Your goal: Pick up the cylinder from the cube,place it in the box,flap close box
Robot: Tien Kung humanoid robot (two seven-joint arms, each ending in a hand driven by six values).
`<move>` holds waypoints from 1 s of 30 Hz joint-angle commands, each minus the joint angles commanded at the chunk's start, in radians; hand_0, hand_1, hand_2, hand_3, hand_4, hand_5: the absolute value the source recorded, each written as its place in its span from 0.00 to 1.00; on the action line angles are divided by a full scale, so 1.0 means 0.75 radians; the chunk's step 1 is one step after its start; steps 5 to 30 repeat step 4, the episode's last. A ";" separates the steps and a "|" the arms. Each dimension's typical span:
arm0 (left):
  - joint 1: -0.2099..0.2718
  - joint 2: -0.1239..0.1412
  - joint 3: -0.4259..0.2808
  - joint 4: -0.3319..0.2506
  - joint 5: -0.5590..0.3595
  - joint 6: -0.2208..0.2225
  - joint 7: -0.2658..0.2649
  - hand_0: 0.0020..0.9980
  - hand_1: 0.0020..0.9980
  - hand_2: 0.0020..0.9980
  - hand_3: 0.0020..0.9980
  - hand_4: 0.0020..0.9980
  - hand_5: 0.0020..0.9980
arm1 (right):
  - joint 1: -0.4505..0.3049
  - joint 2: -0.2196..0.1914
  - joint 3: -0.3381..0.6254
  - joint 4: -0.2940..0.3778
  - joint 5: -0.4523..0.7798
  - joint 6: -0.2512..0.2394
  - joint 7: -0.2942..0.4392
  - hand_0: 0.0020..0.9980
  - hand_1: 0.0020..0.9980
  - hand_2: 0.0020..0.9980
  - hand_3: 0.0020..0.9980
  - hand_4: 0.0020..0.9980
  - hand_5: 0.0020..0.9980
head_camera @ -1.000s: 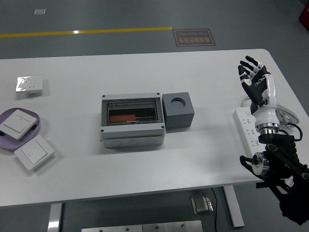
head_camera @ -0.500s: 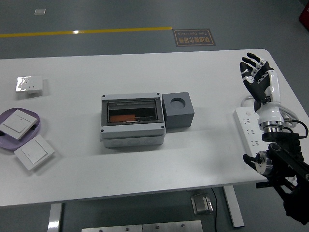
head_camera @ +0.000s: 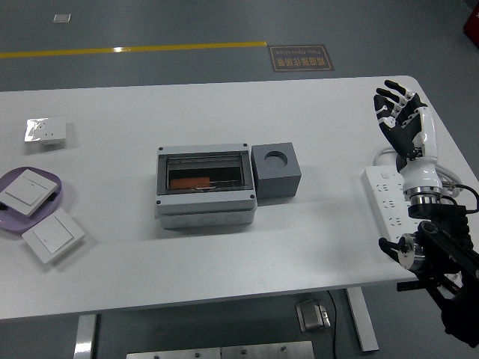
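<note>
White laminate covers the table [head_camera: 224, 247], the biggest thing we see, smooth and matt with rounded corners. At its middle sits the box [head_camera: 205, 187], a grey plastic enclosure with screws at its corners and a dark, see-through flap that lies flat over the opening, so we judge it is already closed. Under the flap we see an orange shape, maybe the cylinder [head_camera: 189, 182], but it is too dim to say for sure. The cube [head_camera: 277, 172], dark grey and matt, touches the right side of the box, probably so the carry is short; the round hole in its top is empty.

Our right hand [head_camera: 400, 123] is raised above the table's right edge, well apart from the box, with its black and white fingers spread and nothing in them. We think it stays there to keep away from the work. The left arm is not in view.

Under the right arm lies a white power strip [head_camera: 383, 198]. At the left we see a purple plate [head_camera: 58, 196] with a white switch panel [head_camera: 26, 189] on it, and another switch panel [head_camera: 52, 235] just beside.
</note>
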 joint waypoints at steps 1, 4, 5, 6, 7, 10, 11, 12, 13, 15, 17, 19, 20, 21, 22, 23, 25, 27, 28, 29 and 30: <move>0.000 0.000 0.001 0.000 -0.001 0.000 0.000 0.61 0.63 0.60 0.63 0.71 0.24 | 0.000 0.000 0.000 0.000 -0.002 0.000 -0.001 0.77 0.70 0.68 0.69 0.78 0.33; -0.001 0.000 0.001 0.000 -0.001 0.000 0.000 0.61 0.63 0.60 0.63 0.71 0.24 | 0.001 0.000 0.001 0.001 -0.006 -0.001 -0.003 0.77 0.70 0.68 0.69 0.78 0.33; -0.001 0.000 0.001 0.000 -0.001 0.000 0.000 0.61 0.63 0.60 0.63 0.71 0.24 | 0.001 0.000 0.001 0.001 -0.006 -0.001 -0.003 0.77 0.70 0.68 0.69 0.78 0.33; -0.001 0.000 0.001 0.000 -0.001 0.000 0.000 0.61 0.63 0.60 0.63 0.71 0.24 | 0.001 0.000 0.001 0.001 -0.006 -0.001 -0.003 0.77 0.70 0.68 0.69 0.78 0.33; -0.001 0.000 0.001 0.000 -0.001 0.000 0.000 0.61 0.63 0.60 0.63 0.71 0.24 | 0.001 0.000 0.001 0.001 -0.006 -0.001 -0.003 0.77 0.70 0.68 0.69 0.78 0.33; -0.001 0.000 0.001 0.000 -0.001 0.000 0.000 0.61 0.63 0.60 0.63 0.71 0.24 | 0.001 0.000 0.001 0.001 -0.006 -0.001 -0.003 0.77 0.70 0.68 0.69 0.78 0.33; -0.001 0.000 0.001 0.000 -0.001 0.000 0.000 0.61 0.63 0.60 0.63 0.71 0.24 | 0.001 0.000 0.001 0.001 -0.006 -0.001 -0.003 0.77 0.70 0.68 0.69 0.78 0.33; -0.001 0.000 0.001 0.000 -0.001 0.000 0.000 0.61 0.63 0.60 0.63 0.71 0.24 | 0.001 0.000 0.001 0.001 -0.006 -0.001 -0.003 0.77 0.70 0.68 0.69 0.78 0.33; -0.001 0.000 0.001 0.000 -0.001 0.000 0.000 0.61 0.63 0.60 0.63 0.71 0.24 | 0.001 0.000 0.001 0.001 -0.006 -0.001 -0.003 0.77 0.70 0.68 0.69 0.78 0.33; -0.001 0.000 0.001 0.000 -0.001 0.000 0.000 0.61 0.63 0.60 0.63 0.71 0.24 | 0.001 0.000 0.001 0.001 -0.006 -0.001 -0.003 0.77 0.70 0.68 0.69 0.78 0.33; -0.001 0.000 0.001 0.000 -0.001 0.000 0.000 0.61 0.63 0.60 0.63 0.71 0.24 | 0.001 0.000 0.001 0.001 -0.006 -0.001 -0.003 0.77 0.70 0.68 0.69 0.78 0.33; -0.001 0.000 0.001 0.000 -0.001 0.000 0.000 0.61 0.63 0.60 0.63 0.71 0.24 | 0.001 0.000 0.001 0.001 -0.006 -0.001 -0.003 0.77 0.70 0.68 0.69 0.78 0.33; -0.001 0.000 0.001 0.000 -0.001 0.000 0.000 0.61 0.63 0.60 0.63 0.71 0.24 | 0.001 0.000 0.001 0.001 -0.006 -0.001 -0.003 0.77 0.70 0.68 0.69 0.78 0.33; -0.001 0.000 0.001 0.000 -0.001 0.000 0.000 0.61 0.63 0.60 0.63 0.71 0.24 | 0.001 0.000 0.001 0.001 -0.006 -0.001 -0.003 0.77 0.70 0.68 0.69 0.78 0.33; -0.001 0.000 0.001 0.000 -0.001 0.000 0.000 0.61 0.63 0.60 0.63 0.71 0.24 | 0.001 0.000 0.001 0.001 -0.006 -0.001 -0.003 0.77 0.70 0.68 0.69 0.78 0.33; -0.001 0.000 0.001 0.000 -0.001 0.000 0.000 0.61 0.63 0.60 0.63 0.71 0.24 | 0.001 0.000 0.001 0.001 -0.006 -0.001 -0.003 0.77 0.70 0.68 0.69 0.78 0.33; -0.001 0.000 0.001 0.000 -0.001 0.000 0.000 0.61 0.63 0.60 0.63 0.71 0.24 | 0.001 0.000 0.001 0.001 -0.006 -0.001 -0.003 0.77 0.70 0.68 0.69 0.78 0.33; -0.001 0.000 0.001 0.000 -0.001 0.000 0.000 0.61 0.63 0.60 0.63 0.71 0.24 | 0.001 0.000 0.001 0.001 -0.006 -0.001 -0.003 0.77 0.70 0.68 0.69 0.78 0.33; -0.001 0.000 0.001 0.000 -0.001 0.000 0.000 0.61 0.63 0.60 0.63 0.71 0.24 | 0.001 0.000 0.001 0.001 -0.006 -0.001 -0.003 0.77 0.70 0.68 0.69 0.78 0.33; -0.001 0.000 0.001 0.000 -0.001 0.000 0.000 0.61 0.63 0.60 0.63 0.71 0.24 | 0.001 0.000 0.001 0.001 -0.006 -0.001 -0.003 0.77 0.70 0.68 0.69 0.78 0.33; -0.001 0.000 0.001 0.000 -0.001 0.000 0.000 0.61 0.63 0.60 0.63 0.71 0.24 | 0.001 0.000 0.001 0.001 -0.006 -0.001 -0.003 0.77 0.70 0.68 0.69 0.78 0.33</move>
